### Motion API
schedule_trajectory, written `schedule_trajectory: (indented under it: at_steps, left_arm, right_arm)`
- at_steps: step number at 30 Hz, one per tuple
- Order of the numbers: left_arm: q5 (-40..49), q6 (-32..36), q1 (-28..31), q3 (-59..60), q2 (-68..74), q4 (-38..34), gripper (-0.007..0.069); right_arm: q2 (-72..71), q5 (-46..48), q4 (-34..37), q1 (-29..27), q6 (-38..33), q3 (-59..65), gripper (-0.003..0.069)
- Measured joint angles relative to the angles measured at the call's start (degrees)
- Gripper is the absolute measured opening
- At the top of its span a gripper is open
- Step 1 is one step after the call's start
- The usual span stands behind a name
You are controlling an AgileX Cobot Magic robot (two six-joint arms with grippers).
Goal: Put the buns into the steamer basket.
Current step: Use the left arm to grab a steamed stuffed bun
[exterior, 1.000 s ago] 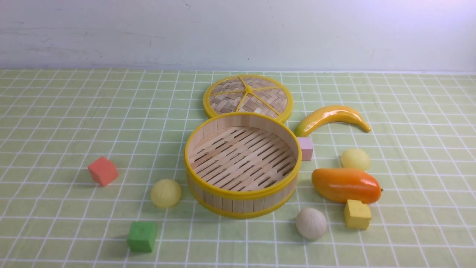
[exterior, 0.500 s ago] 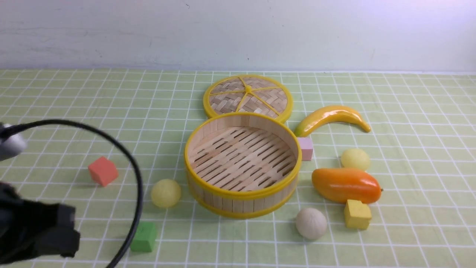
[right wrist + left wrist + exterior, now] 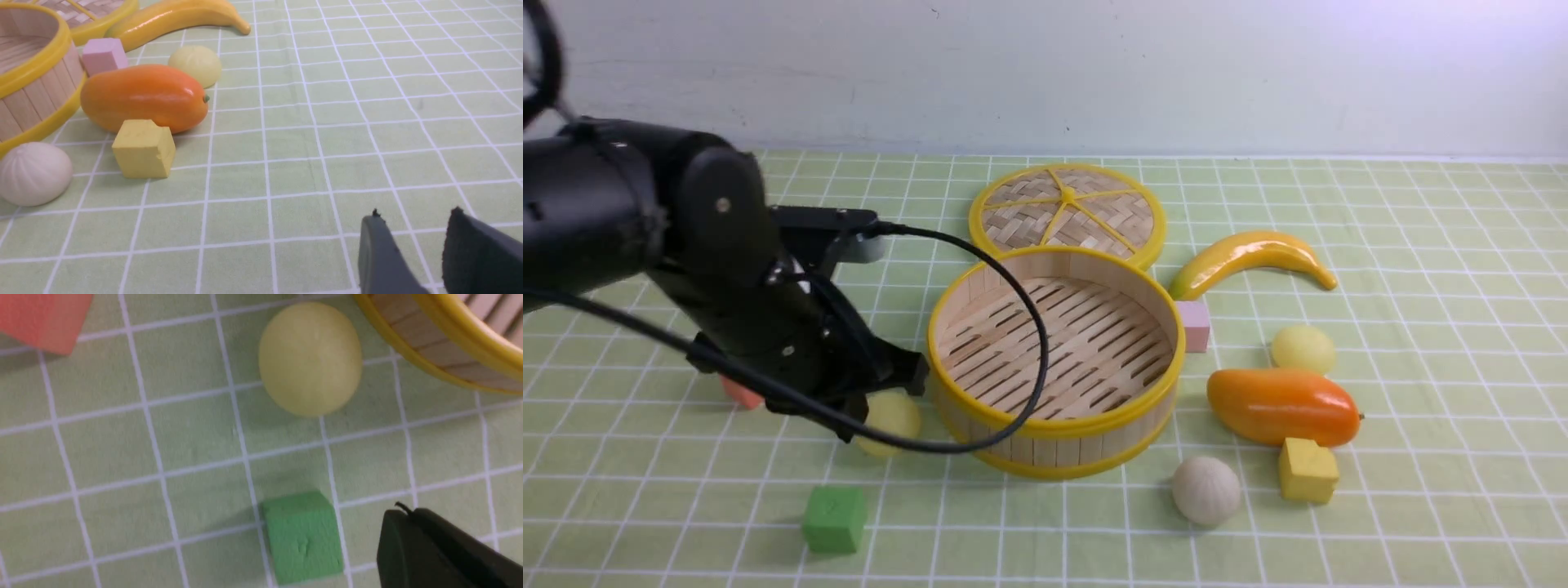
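Observation:
The steamer basket [image 3: 1055, 425] stands mid-table with nothing in it. One pale yellow bun [image 3: 894, 418] lies just left of it, partly hidden by my left gripper [image 3: 882, 384], which hangs over it. In the left wrist view that bun [image 3: 310, 359] lies ahead of the gripper [image 3: 408, 512], whose jaws are together and hold nothing. A second pale yellow bun [image 3: 1303, 349] and the off-white pleated bun [image 3: 1206, 490] lie right of the basket. They also show in the right wrist view, the yellow bun [image 3: 196, 65] and the off-white bun [image 3: 34, 173]. My right gripper [image 3: 414, 216] is slightly open, empty, low over the cloth.
The woven lid [image 3: 1067, 212] lies behind the basket. A banana [image 3: 1250, 257], a pink cube [image 3: 1196, 325], an orange mango [image 3: 1282, 406] and a yellow cube [image 3: 1307, 469] lie to the right. A green cube [image 3: 834, 518] and a half-hidden red cube [image 3: 739, 394] lie to the left.
My left arm has come in from the lower left and now hangs over the pale yellow bun beside the basket, hiding most of the red cube. No object has moved.

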Motion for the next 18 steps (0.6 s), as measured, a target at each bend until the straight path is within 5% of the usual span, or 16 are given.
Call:
schedule_trajectory:
  at_steps: [5, 11, 18]
  left_arm:
    - [0.05, 2.06, 0.06, -4.36, 6.68, 0.36, 0.0057]
    - [-1.31, 2.59, 0.06, -7.48, 9.67, 0.54, 0.0228]
    - [-3.48, 2.64, 2.56, -7.83, 11.74, 0.97, 0.0256]
  right_arm:
    - [0.00, 0.00, 0.00, 0.00, 0.00, 0.00, 0.0241]
    - [0.00, 0.00, 0.00, 0.00, 0.00, 0.00, 0.0241]
    - [0.00, 0.00, 0.00, 0.00, -0.04, 0.00, 0.0241]
